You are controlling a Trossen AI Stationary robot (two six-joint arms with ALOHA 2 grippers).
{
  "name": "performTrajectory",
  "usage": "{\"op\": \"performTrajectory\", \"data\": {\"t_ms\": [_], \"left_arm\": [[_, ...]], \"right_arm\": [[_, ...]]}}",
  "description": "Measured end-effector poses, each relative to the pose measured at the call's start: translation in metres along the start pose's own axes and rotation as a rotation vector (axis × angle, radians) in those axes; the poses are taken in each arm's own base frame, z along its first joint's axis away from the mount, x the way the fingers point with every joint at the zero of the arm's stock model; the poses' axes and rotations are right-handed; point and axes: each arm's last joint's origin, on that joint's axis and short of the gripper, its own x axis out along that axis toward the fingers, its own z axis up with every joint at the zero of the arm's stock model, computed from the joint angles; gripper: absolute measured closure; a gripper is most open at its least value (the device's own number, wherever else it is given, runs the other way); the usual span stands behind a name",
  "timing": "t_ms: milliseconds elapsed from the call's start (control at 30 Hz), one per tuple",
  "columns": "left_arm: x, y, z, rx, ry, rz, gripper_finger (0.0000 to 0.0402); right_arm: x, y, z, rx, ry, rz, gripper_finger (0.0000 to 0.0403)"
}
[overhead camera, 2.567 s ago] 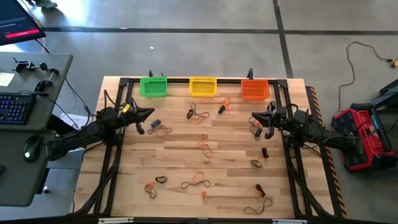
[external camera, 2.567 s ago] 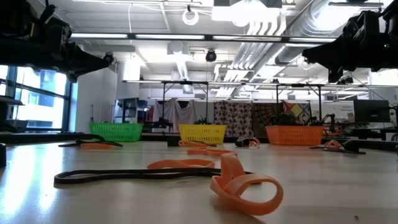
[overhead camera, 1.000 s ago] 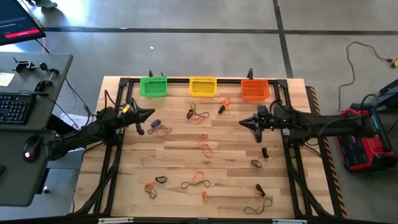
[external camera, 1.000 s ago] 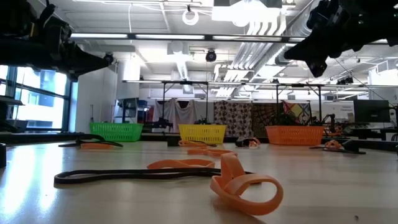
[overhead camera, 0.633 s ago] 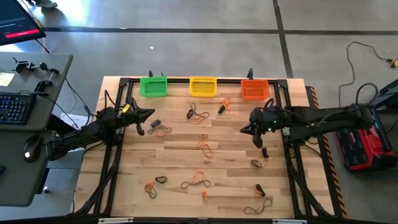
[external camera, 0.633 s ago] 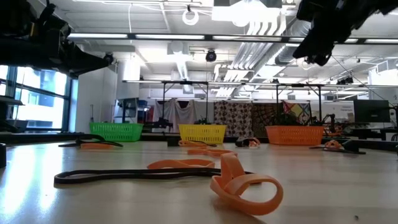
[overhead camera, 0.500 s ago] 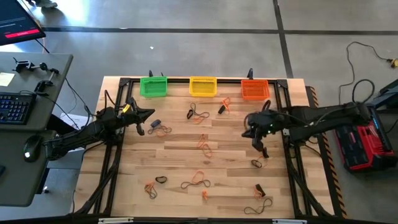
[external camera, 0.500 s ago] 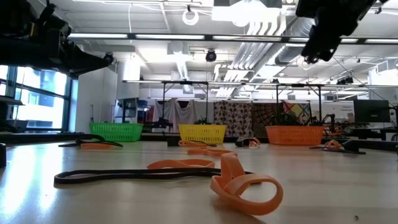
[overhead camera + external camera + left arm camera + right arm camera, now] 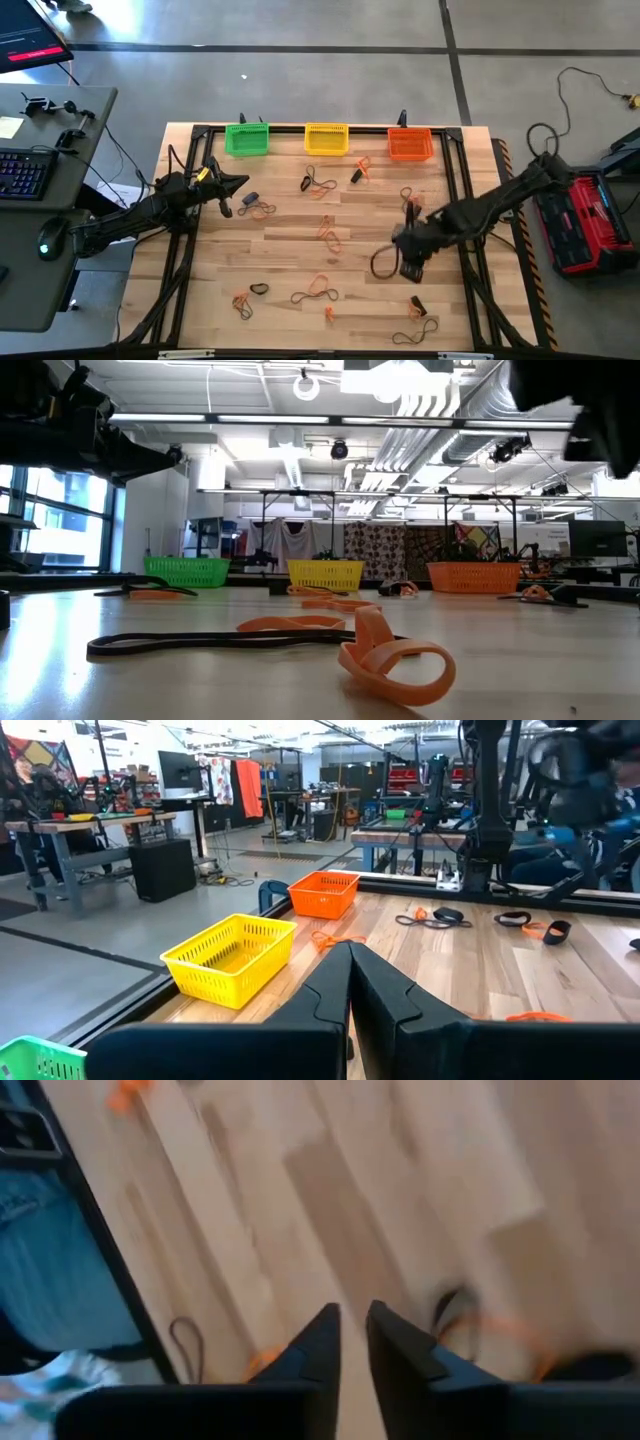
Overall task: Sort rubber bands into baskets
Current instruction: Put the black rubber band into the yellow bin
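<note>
A: Any change?
B: The dark right gripper (image 9: pixel 411 262) has swung from beside the orange lattice basket (image 9: pixel 409 144) down toward the table's middle-right; its fingers (image 9: pixel 318 1342) have parted slightly.
A: Bands?
B: None visibly displaced.

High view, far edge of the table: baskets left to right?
green basket → yellow basket → orange basket
</note>
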Motion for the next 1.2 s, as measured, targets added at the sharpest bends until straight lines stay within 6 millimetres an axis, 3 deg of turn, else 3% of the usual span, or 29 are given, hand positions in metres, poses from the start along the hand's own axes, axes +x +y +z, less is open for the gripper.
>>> {"op": "performTrajectory", "data": {"t_ms": [233, 700, 1200], "left_arm": [[0.000, 0.000, 0.000, 0.000, 0.000, 0.000, 0.0402], [0.000, 0.000, -0.001, 0.000, 0.011, 0.000, 0.0401], [0.000, 0.000, -0.001, 0.000, 0.010, 0.000, 0.0401]], "right_arm": [[0.027, 0.023, -0.021, 0.186, 0.162, -0.041, 0.0280], [0.077, 0.053, -0.059, 0.263, 0.261, -0.094, 0.0273], [0.083, 0.050, -0.080, 0.263, 0.283, -0.210, 0.0274]]}}
